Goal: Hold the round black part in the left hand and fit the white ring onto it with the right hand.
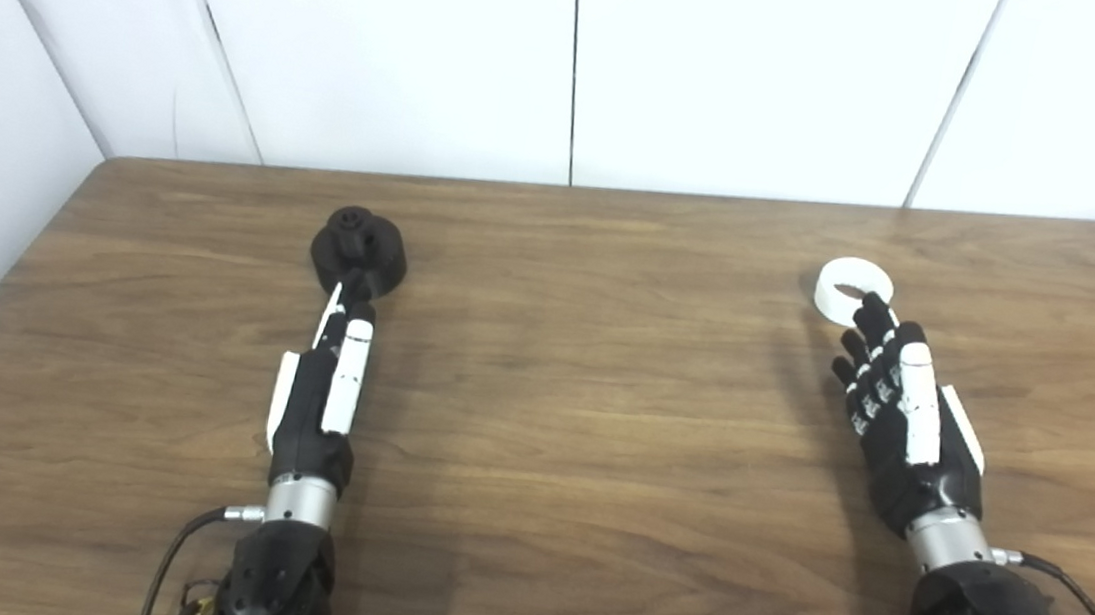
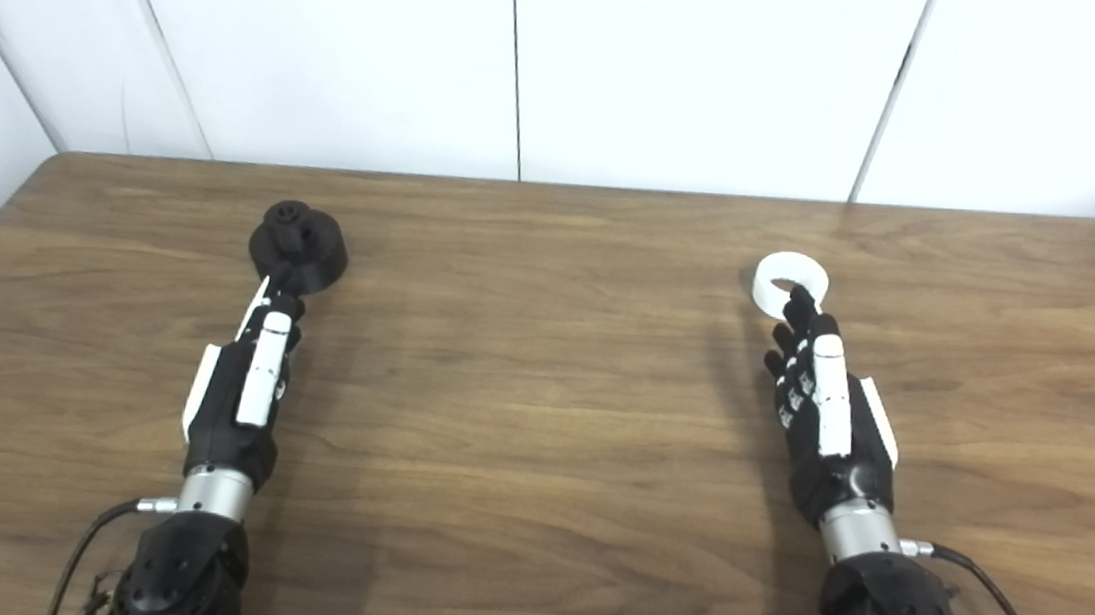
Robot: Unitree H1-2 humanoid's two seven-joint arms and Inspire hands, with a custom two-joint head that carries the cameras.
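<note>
both hands lie extended, fingers straight: left hand [image 1: 323,391] reaching black part [image 1: 359,247], right hand [image 1: 899,412] reaching white ring [image 1: 853,290].

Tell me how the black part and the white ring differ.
The black part is dark and solid, a domed disc with a raised knob on top; the white ring is pale and hollow, with the table showing through its middle. The black part is the wider and lies on the left, at the left hand fingertips; the white ring lies on the right, at the right hand fingertips. Both are round and rest on the table, ungrasped.
</note>
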